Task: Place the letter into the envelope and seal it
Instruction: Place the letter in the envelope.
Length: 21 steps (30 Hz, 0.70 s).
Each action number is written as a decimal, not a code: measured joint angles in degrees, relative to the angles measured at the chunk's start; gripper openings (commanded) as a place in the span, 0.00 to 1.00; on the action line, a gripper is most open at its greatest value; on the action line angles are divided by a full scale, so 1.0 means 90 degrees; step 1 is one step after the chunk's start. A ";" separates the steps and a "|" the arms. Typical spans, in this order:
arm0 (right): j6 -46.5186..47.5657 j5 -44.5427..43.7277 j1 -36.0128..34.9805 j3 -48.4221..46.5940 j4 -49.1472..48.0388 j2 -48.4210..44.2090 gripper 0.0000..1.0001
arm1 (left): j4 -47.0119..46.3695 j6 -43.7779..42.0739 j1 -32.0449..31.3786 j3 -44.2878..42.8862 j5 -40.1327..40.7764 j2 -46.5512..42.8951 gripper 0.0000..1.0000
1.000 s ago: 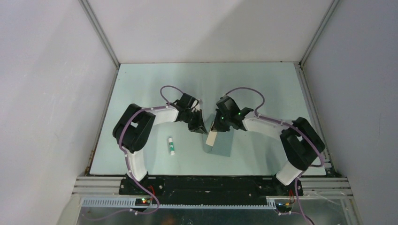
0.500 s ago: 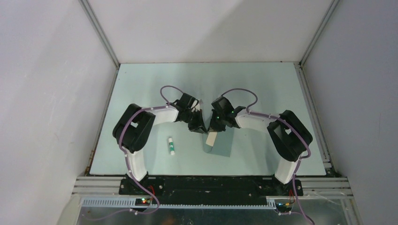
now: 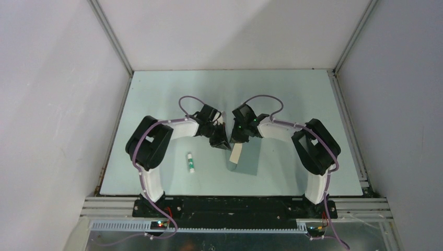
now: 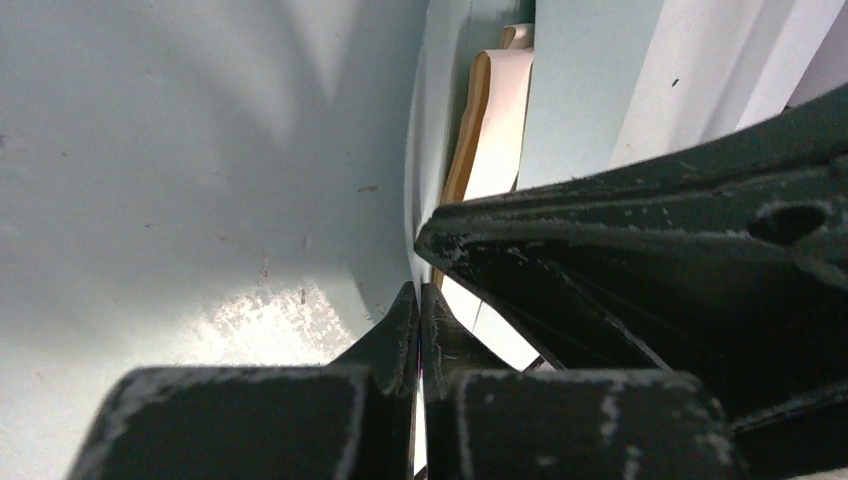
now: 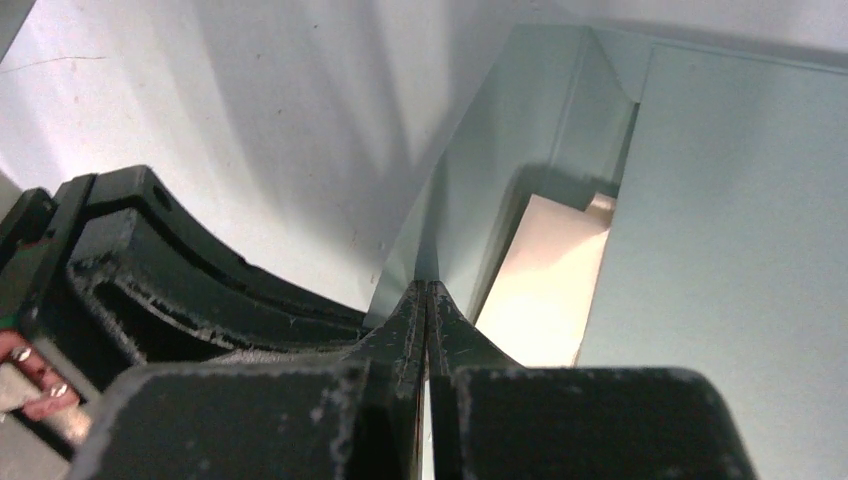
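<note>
From above, the two arms meet over the middle of the pale green table. The left gripper and the right gripper stand close together at the left edge of the envelope, a teal-grey rectangle lying near the table's front. The letter shows as a narrow tan strip along the envelope's left side, just below the fingertips. A small white stick with a green band lies apart to the left. In the left wrist view, the left gripper has its fingers pressed together on a thin teal sheet seen edge-on, which is the envelope. The tan letter curves just behind that sheet, and a dark finger of the other arm crosses on the right. In the right wrist view, the right gripper is likewise pinched shut on the raised teal paper of the envelope. The letter lies tucked beneath it, with only part of it showing.
</note>
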State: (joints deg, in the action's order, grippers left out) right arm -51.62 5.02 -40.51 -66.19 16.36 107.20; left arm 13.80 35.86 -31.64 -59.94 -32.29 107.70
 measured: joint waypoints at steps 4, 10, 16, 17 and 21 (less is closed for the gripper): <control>0.0097 -0.0124 0.0002 -0.0245 0.0304 0.0209 0.00 | 0.0007 -0.0046 -0.0002 0.0017 -0.0041 0.0000 0.00; 0.0253 -0.0342 -0.0005 -0.0308 0.0585 0.0270 0.00 | 0.0005 -0.0053 -0.0005 0.0017 -0.0102 0.0000 0.00; 0.0420 -0.0636 -0.0075 -0.0350 0.0840 0.0270 0.00 | 0.0002 -0.0056 -0.0012 0.0017 -0.0124 -0.0002 0.00; 0.0447 -0.0685 -0.0075 -0.0362 0.0874 0.0270 0.00 | 0.0002 -0.0056 -0.0015 0.0017 -0.0126 -0.0002 0.00; 0.0573 -0.0872 -0.0117 -0.0401 0.1022 0.0267 0.00 | 0.0002 -0.0063 -0.0019 0.0017 -0.0151 -0.0015 0.00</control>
State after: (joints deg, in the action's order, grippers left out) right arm -46.46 -2.83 -41.56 -69.80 25.56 109.60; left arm 13.82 35.29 -31.81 -59.79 -33.65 107.57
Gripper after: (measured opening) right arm 0.007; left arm 0.007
